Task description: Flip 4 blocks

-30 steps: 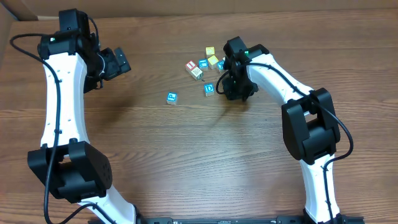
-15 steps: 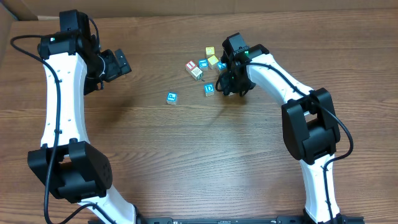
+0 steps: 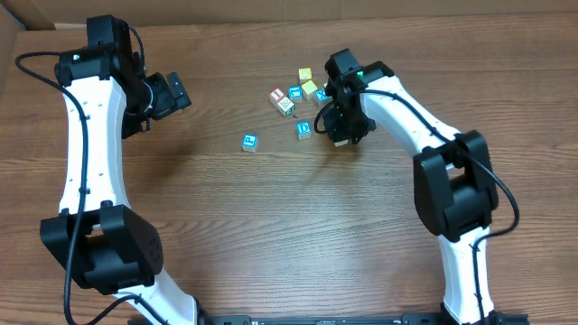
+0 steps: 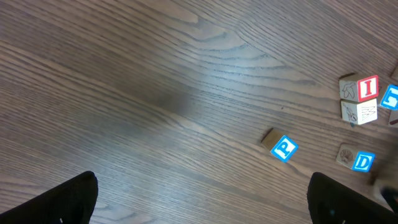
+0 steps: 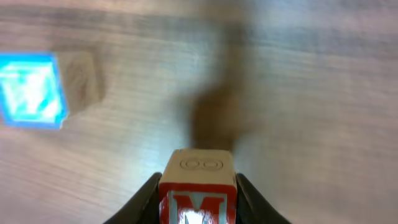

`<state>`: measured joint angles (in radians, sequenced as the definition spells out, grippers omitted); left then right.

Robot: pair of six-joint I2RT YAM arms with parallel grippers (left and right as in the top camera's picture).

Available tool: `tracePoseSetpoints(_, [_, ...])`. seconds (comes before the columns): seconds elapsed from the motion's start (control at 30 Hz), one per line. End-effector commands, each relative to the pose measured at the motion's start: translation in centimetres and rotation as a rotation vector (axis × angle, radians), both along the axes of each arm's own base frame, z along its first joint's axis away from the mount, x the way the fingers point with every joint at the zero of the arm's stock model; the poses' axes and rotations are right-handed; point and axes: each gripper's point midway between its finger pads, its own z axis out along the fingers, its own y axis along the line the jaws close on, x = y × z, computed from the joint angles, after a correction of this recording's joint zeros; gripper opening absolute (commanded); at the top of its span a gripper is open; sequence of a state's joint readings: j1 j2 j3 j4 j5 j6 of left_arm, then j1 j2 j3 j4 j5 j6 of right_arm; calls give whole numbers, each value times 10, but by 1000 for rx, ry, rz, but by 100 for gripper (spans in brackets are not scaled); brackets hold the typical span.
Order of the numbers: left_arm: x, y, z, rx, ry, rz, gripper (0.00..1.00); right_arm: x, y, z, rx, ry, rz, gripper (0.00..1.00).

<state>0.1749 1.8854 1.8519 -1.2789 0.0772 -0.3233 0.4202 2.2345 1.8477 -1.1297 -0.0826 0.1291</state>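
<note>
Right gripper [image 5: 198, 208] had narrowed onto the red "M" block [image 5: 199, 174], its two fingers pressing the cube's left and right sides where a moment earlier they had stood wider; from overhead the arm hid the cube. That block appeared to hang just clear of the table [image 3: 271, 226], with a dark shadow lying on the wood beyond it. Just left of the gripper the blue "D" block [image 3: 303, 129] sat unmoved, the blue "P" block [image 3: 249, 142] lay alone further left, and the cream block [image 3: 286, 106] stayed in the far cluster beside a red-faced cube [image 3: 277, 94] and the yellow cubes [image 3: 305, 75]. At the far left the left gripper [image 3: 172, 92] hung wide and held nothing. By this showing a flip was only beginning: the cube was gripped, not yet turned over and set down
</note>
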Motion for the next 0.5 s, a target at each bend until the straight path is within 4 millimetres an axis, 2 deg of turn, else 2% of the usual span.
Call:
tracePoseSetpoints(0.0, [-1,1,-4,0,15,16,100,-1,5,97,114,-128,-91,25])
tracePoseSetpoints(0.1, [-1,1,-4,0,14,16,100,-31,-6,121,111,-63,-187,22])
tracePoseSetpoints(0.2, [-1,1,-4,0,14,16,100,-56,-16,127,78,17,-241,22])
tracePoseSetpoints(0.3, [-1,1,-4,0,14,16,100,-75,-21,122,44,95,-269,18])
tracePoseSetpoints(0.47, [-1,1,-4,0,14,16,100,-89,-15,102,16,143,-278,18])
